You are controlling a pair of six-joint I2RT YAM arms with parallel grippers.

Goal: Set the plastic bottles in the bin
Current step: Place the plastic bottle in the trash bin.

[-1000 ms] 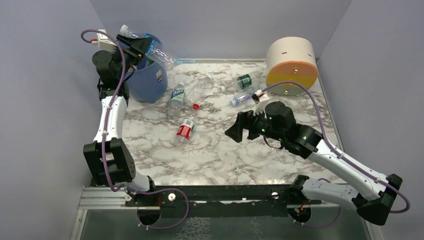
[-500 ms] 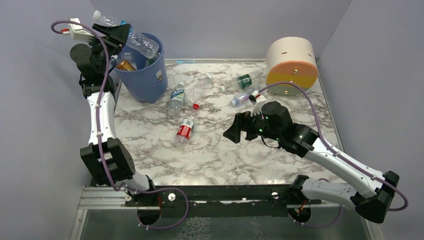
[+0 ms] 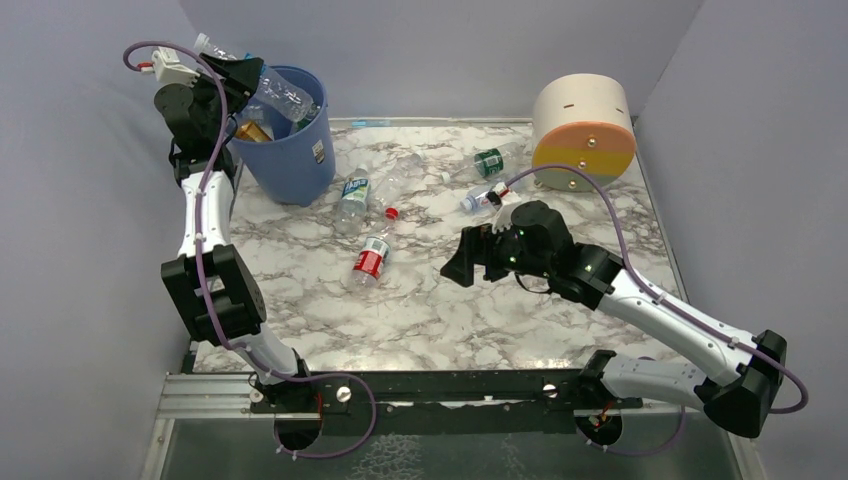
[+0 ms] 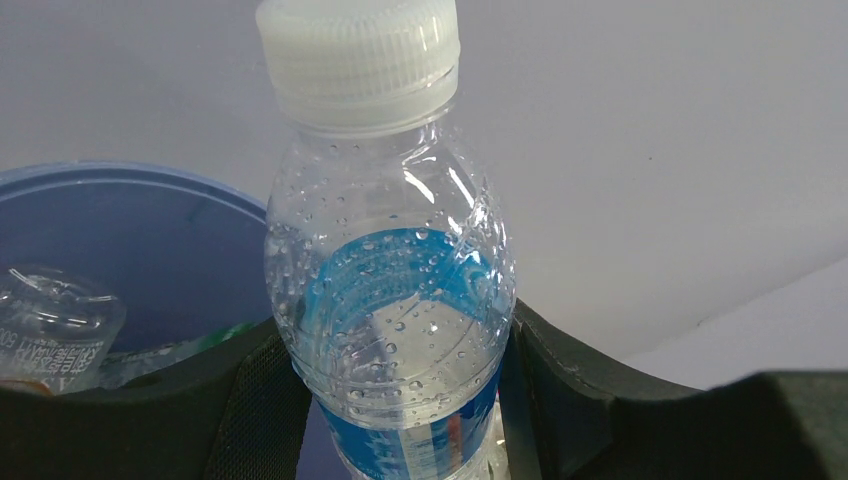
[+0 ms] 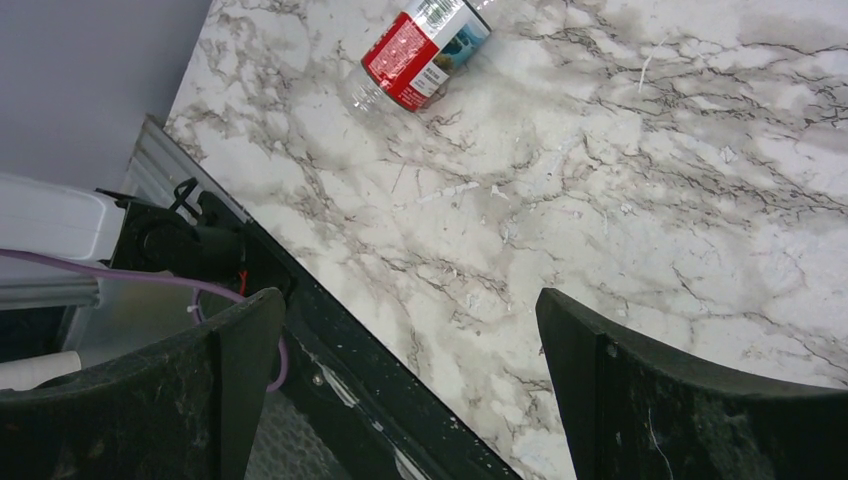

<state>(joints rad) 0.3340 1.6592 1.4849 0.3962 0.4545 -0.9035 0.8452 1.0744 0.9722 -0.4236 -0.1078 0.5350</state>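
My left gripper (image 3: 246, 76) is shut on a clear bottle with a blue label (image 3: 280, 95) and a white cap. It holds the bottle tilted above the back left rim of the blue bin (image 3: 296, 165). In the left wrist view the held bottle (image 4: 390, 290) stands between both black pads, with the bin's rim (image 4: 110, 178) behind it and another clear bottle (image 4: 50, 335) inside. An amber bottle (image 3: 251, 131) lies in the bin. My right gripper (image 3: 458, 264) hangs open and empty over mid-table, right of a red-labelled bottle (image 3: 370, 260), also in the right wrist view (image 5: 421, 45).
More bottles lie on the marble table (image 3: 420, 310): a blue-green labelled one (image 3: 353, 191), a clear one without a label, a green-labelled one (image 3: 488, 162) and a blue-labelled one (image 3: 482, 199) behind the right wrist. A cream-orange drum (image 3: 583, 128) stands at the back right.
The left gripper moved the blue-labelled bottle back and to the left, uncovering the bin's opening, then eased slightly right. The right gripper crept a little left.
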